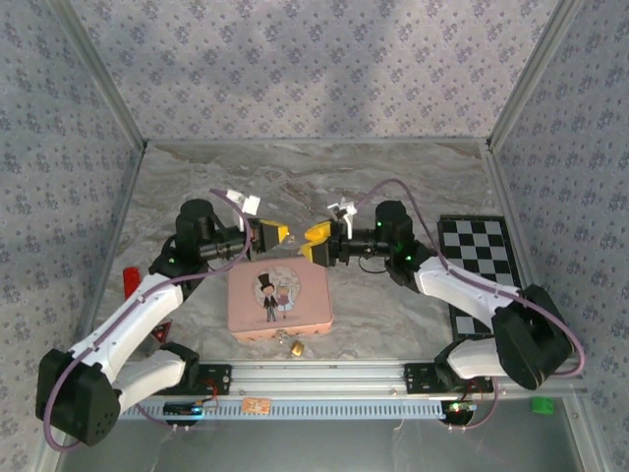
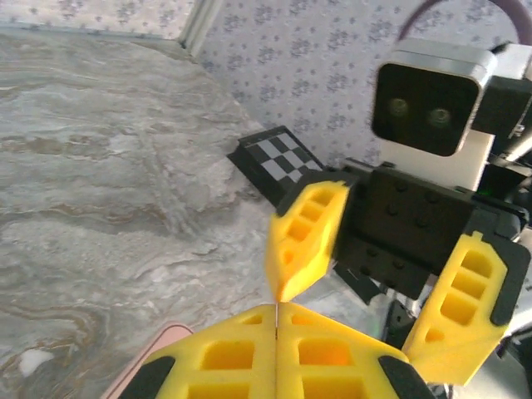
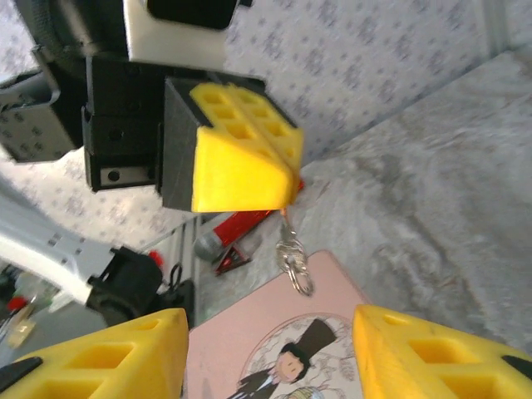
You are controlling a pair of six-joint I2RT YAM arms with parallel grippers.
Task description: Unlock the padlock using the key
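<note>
Well, the left gripper (image 1: 273, 236) is squeezed tight on the key (image 3: 290, 246). The key is tiny, thin and silvery. It hangs down from the closed yellow tips, and small rings dangle at its lower end. It is up in the air, over the far edge of the pink tin (image 1: 280, 295). The tin has a picture of a man in a tall hat on its lid and lies on the marble table (image 1: 393, 177), near the middle. The right gripper (image 1: 316, 243) faces the left one from the right side, very close. Its yellow fingers (image 3: 108, 357) stand wide apart and grip nothing. The key hangs in front of the gap between them. The padlock (image 1: 295, 346) is small and gold. It lies on the table right by the near edge of the tin, toward the tin's right corner. It is well apart from both grippers, and nothing touches it. A black and white checkered board (image 1: 477, 256) lies at the right side of the table. A red tool (image 1: 130, 280) lies at the left side.
</note>
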